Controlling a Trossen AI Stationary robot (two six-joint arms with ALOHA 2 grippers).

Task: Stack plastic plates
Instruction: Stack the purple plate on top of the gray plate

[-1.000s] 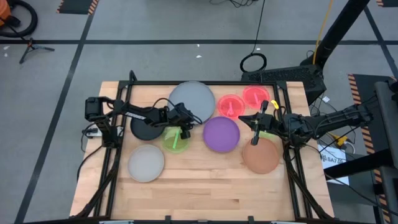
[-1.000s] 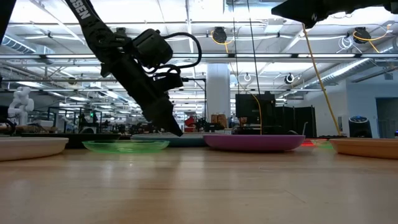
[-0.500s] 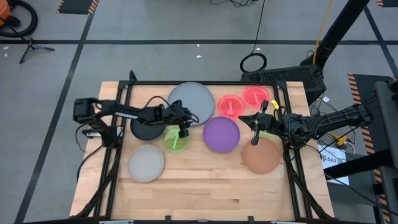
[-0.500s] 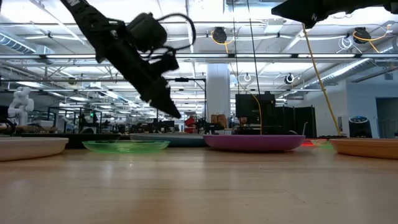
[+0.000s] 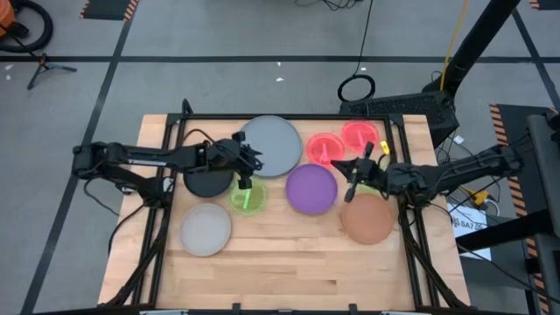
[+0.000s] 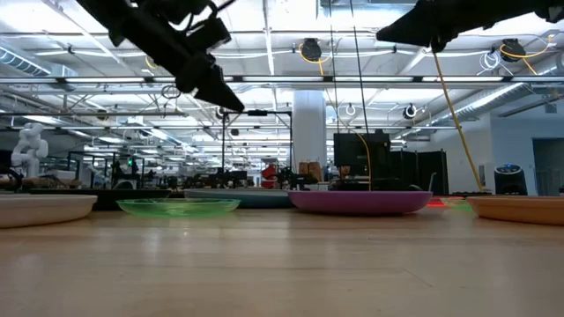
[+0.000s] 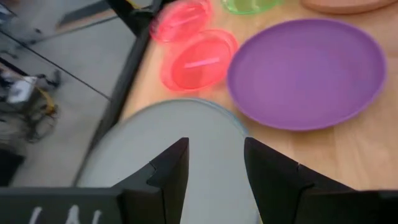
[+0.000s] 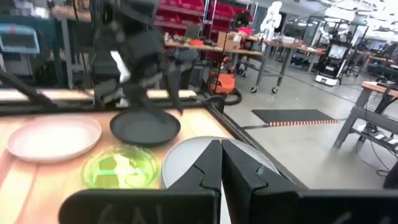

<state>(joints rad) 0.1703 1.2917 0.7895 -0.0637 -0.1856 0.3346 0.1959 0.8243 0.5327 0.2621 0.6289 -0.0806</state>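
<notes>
Round plastic plates lie singly on the wooden table: a large grey one (image 5: 273, 144), black (image 5: 206, 182), translucent green (image 5: 247, 198), pale grey (image 5: 206, 229), purple (image 5: 311, 188), two pink-red (image 5: 325, 149) (image 5: 360, 136) and brown (image 5: 367, 219). My left gripper (image 5: 248, 171) hangs open and empty, high over the near left edge of the large grey plate (image 7: 186, 143); it shows raised in the low view (image 6: 220, 92). My right gripper (image 5: 352, 175) is shut and empty, held level in the air between the purple and brown plates, well above the table (image 6: 388, 35).
A black metal frame (image 5: 175, 140) runs along the table's far, left and right sides. A second green plate (image 5: 374, 188) peeks out under my right arm. Bare wood (image 5: 289, 262) stretches along the near edge.
My left gripper has risen from just above the table beside the green plate to well above it, going almost straight up and staying open and empty. The plates have kept their places.
</notes>
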